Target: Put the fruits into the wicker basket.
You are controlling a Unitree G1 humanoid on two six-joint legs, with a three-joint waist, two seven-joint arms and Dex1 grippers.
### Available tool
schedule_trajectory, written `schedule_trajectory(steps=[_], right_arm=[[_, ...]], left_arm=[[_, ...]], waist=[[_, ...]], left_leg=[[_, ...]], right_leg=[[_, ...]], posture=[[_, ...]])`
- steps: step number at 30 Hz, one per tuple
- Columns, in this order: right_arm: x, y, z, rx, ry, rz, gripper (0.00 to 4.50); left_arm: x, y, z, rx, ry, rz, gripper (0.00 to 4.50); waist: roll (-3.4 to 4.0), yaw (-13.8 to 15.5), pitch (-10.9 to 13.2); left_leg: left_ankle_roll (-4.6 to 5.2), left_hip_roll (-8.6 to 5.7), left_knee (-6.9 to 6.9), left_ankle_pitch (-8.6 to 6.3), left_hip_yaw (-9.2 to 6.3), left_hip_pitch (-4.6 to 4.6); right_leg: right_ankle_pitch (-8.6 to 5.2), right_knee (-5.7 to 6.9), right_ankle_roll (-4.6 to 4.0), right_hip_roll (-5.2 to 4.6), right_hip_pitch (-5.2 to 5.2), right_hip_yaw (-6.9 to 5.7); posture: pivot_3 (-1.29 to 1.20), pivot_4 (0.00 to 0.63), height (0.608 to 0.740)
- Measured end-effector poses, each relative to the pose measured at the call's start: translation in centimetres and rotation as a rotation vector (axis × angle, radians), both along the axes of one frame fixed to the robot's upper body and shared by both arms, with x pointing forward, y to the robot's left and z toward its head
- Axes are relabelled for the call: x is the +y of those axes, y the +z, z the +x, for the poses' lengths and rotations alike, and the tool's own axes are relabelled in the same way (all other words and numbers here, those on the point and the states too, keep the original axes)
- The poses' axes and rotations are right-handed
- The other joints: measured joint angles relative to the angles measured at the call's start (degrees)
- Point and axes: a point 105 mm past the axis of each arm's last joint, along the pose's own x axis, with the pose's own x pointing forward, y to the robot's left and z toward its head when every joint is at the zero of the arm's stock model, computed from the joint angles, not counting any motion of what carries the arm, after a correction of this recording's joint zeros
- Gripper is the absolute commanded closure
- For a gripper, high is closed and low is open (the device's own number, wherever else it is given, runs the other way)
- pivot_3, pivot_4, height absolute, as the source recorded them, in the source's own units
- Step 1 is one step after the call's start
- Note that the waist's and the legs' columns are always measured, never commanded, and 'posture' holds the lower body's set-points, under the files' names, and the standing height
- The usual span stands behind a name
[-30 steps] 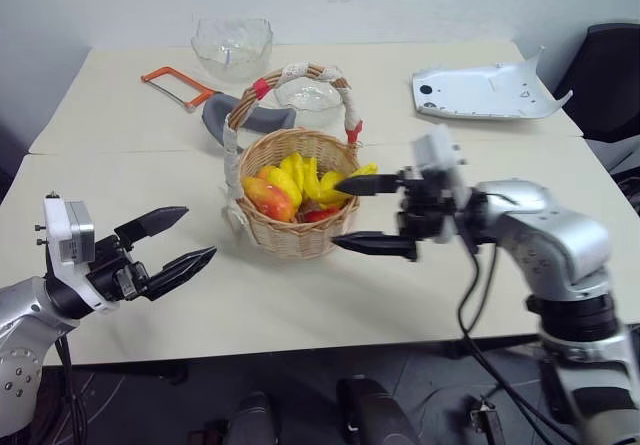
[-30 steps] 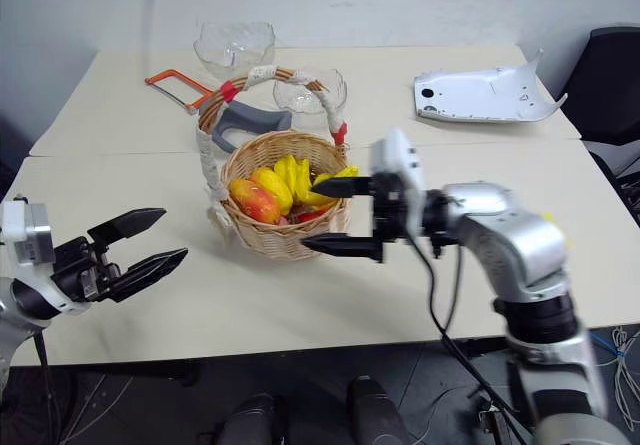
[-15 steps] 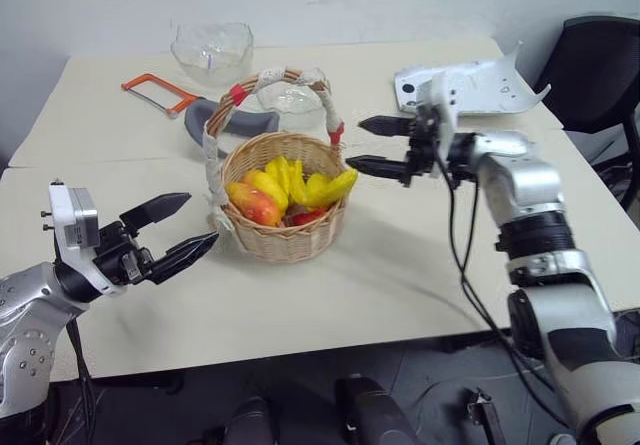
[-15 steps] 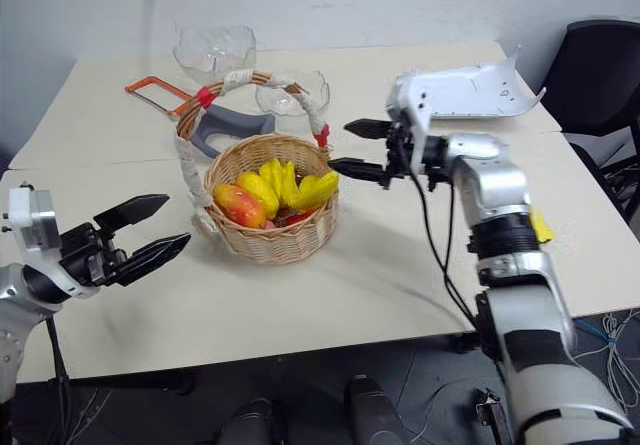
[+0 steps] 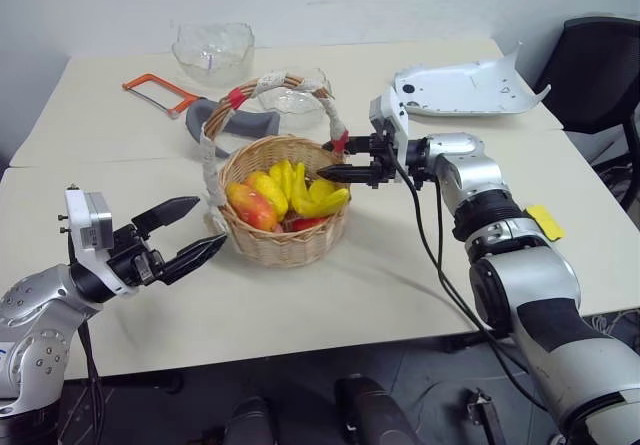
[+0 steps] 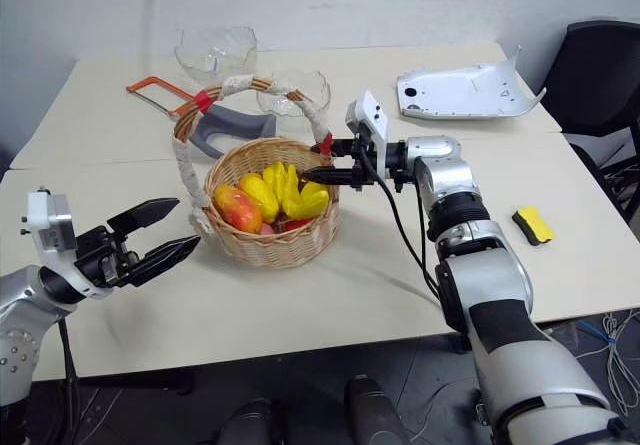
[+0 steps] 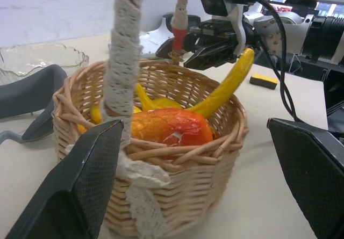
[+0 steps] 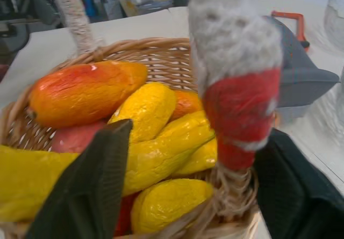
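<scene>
My right gripper (image 6: 318, 160) straddles the wicker basket (image 6: 270, 247) handle's red band at centre frame, jaws narrowed but not visibly clamped. My left gripper (image 6: 165, 233) gapes wide at lower left. Banana (image 6: 300, 201) and mango (image 6: 238, 208) lie inside; glass bowl (image 6: 215, 51) and hacksaw (image 6: 160, 91) sit behind.

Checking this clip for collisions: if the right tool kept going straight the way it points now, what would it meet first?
Most likely the wicker basket's handle: its red-banded base stands between the right tool's fingers, with the basket's rim and fruits just beyond.
</scene>
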Motion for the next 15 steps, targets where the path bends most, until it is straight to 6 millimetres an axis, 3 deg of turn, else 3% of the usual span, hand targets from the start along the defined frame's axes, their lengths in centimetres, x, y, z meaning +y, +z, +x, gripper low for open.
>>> schedule_trajectory(steps=[6,10,15], right_arm=[[-1.7,1.2,-1.0,-0.057,0.038,-0.002,4.28],[-3.4,0.2,-2.4,-0.050,0.036,0.003,4.36],[-7.1,1.3,-5.5,-0.091,-0.132,0.129,4.36]], left_arm=[[-0.1,-0.1,0.1,0.003,0.001,0.001,0.00],[-0.6,-0.4,0.2,0.016,-0.018,0.008,0.00],[-0.9,-0.7,0.3,0.026,-0.031,0.010,0.00]], waist=[[0.00,0.2,0.0],[0.00,0.5,0.0],[0.01,1.8,0.0]], left_leg=[[-0.02,0.01,-0.01,-0.01,-0.07,0.00],[-0.04,0.02,0.00,-0.02,-0.15,-0.01],[-0.08,0.12,-0.03,-0.07,-0.23,-0.11]], right_leg=[[0.00,-0.01,0.00,-0.02,0.02,-0.04],[0.01,0.00,0.02,-0.06,0.05,-0.07],[0.01,-0.07,0.03,-0.04,0.00,-0.11]], posture=[[0.00,0.150,0.740],[0.00,0.150,0.740],[0.00,0.150,0.740]])
